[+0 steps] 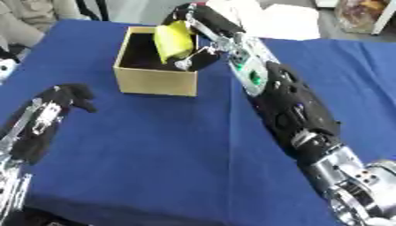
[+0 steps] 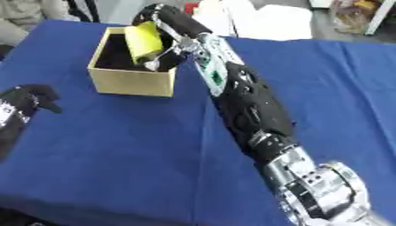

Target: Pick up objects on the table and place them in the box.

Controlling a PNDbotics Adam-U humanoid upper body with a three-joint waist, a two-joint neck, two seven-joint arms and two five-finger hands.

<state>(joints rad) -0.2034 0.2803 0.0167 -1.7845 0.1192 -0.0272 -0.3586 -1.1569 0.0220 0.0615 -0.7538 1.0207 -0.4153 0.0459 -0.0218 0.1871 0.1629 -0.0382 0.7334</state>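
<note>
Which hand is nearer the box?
Right. The right hand is over the box, holding a yellow object above its opening. The left hand is held above the table, apart from the box.

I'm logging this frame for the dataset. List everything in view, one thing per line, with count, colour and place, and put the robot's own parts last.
box: one, tan outside and dark inside, open-topped, far left part of the table.
yellow object: one, yellow, held over the box's right side.
tablecloth: one, blue, covering the table.
white sheet: one, white, beyond the table's far edge.
right hand: one, black with silver parts, over the box, fingers curled on the yellow object.
left hand: one, black, near the left edge above the tablecloth, holding nothing.
</note>
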